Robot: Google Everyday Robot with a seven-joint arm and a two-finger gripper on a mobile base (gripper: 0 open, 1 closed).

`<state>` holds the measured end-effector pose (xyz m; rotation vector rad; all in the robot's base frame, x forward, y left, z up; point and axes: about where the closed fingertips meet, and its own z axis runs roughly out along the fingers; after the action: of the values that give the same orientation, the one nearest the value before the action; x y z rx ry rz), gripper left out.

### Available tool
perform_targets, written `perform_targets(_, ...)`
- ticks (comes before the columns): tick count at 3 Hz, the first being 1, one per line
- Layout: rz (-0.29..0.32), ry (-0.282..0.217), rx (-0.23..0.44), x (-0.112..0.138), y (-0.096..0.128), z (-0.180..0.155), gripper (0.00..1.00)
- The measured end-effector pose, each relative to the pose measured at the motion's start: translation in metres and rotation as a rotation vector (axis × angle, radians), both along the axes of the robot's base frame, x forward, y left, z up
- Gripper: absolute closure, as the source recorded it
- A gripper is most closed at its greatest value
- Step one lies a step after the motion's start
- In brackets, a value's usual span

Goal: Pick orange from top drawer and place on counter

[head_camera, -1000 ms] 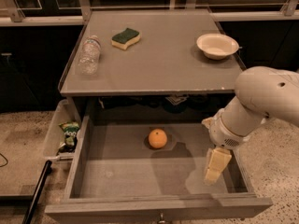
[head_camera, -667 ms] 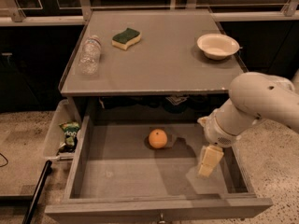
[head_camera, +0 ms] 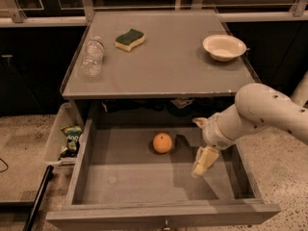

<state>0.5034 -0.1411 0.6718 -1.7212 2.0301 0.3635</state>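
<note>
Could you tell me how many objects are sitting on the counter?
3: a plastic bottle lying at the left edge, a sponge at the back left, a white bowl at the back right. None seem hidden. The gripper hangs inside the open top drawer, right of the orange.

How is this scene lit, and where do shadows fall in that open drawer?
Camera view: dim light, seemingly from above; the counter is brightest, the background nearly black. The orange casts a soft shadow on the top drawer floor; the gripper, hanging in the drawer right of it, shades the floor too.
</note>
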Motion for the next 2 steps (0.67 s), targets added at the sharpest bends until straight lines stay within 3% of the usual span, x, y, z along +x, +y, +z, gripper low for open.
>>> perform_targets(2,0.066,-0.049,0.164,0.028,0.033,-0.018,0.0)
